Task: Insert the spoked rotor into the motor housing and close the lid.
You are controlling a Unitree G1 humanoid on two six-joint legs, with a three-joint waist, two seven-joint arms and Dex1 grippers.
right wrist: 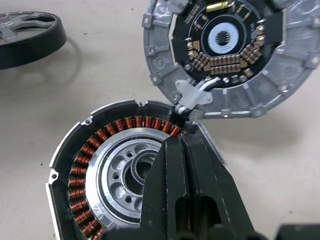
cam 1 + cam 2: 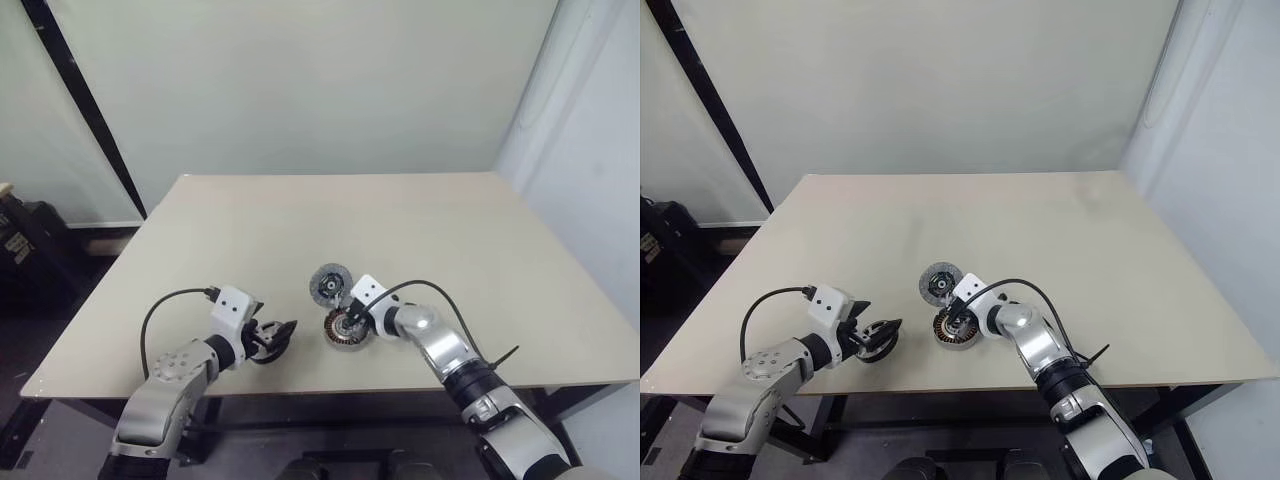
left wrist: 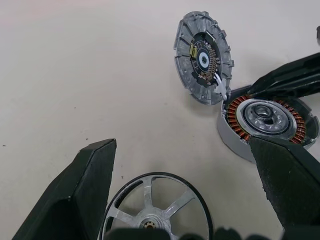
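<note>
Beige table, its far corners in full view. Near the front edge, mid-table, sits the motor housing: a shallow grey cup with a copper winding ring around a silvery hub; the near side of it is hidden behind the right gripper. That gripper's two black fingers are pressed together, tips over the housing's rim close to the hinge, nothing held. The lid lies swung open just beyond the housing, joined at the rim, inner face up, showing a dark board and pale hub. The spoked rotor, a black-rimmed wheel, lies on the table between the left gripper's widely spread fingers, partly cut off; contact unclear.
</note>
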